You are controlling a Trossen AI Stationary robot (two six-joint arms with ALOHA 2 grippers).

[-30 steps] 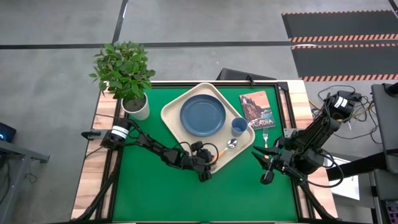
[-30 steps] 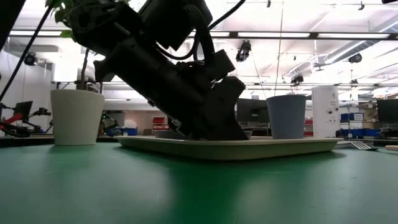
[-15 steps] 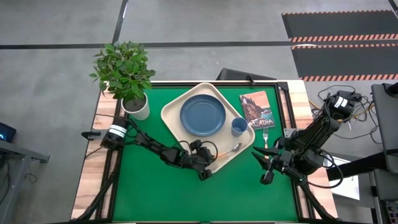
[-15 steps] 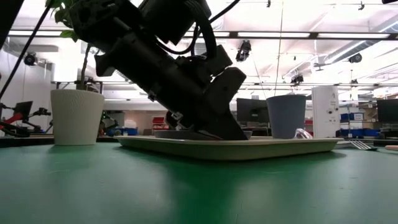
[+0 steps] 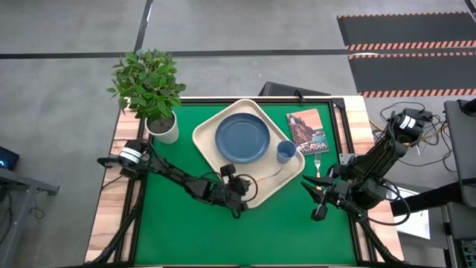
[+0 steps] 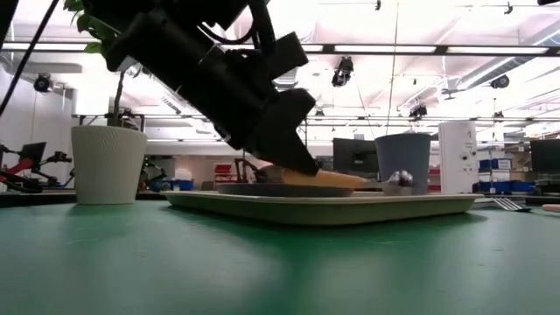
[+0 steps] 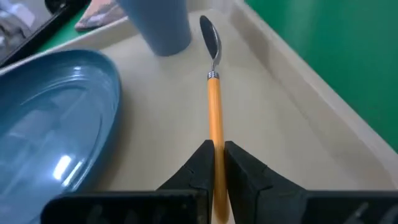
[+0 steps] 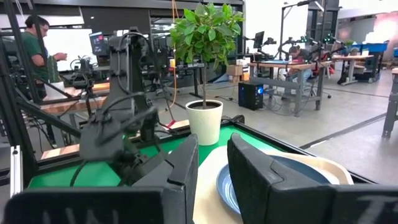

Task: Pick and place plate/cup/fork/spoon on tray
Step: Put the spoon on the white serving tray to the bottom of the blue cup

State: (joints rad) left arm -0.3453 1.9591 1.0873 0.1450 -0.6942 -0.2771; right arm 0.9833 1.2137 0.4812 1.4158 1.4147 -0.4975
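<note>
The cream tray (image 5: 210,153) lies on the green table and carries the blue plate (image 5: 242,138) and the blue cup (image 5: 285,152). The spoon (image 7: 213,87), with its orange handle and silver bowl (image 6: 401,178), is over the tray's near right part, beside the cup (image 7: 158,25). My left gripper (image 7: 216,163) is shut on it at the tray's near edge (image 5: 238,195). The fork (image 5: 317,164) lies on the table right of the tray, below the book. My right gripper (image 5: 315,198) hovers open near the table's right edge, holding nothing. My left gripper pinches the spoon's orange handle (image 7: 215,127) near its free end between its two fingers. The fingers come from the table's near left, slanting down, and lie along the handle. The spoon sits nearly level, low over the tray floor; whether its bowl touches the tray I cannot tell.
A potted plant in a white pot (image 5: 162,126) stands at the table's far left. A book (image 5: 306,130) lies right of the tray. Bare green table (image 5: 223,238) stretches along the near side. A person (image 8: 34,43) stands in the room beyond the table.
My left gripper has shut on the spoon's handle and drawn back toward the table's left. The spoon has gone with it, its bowl shifting left and rising a little over the tray.
</note>
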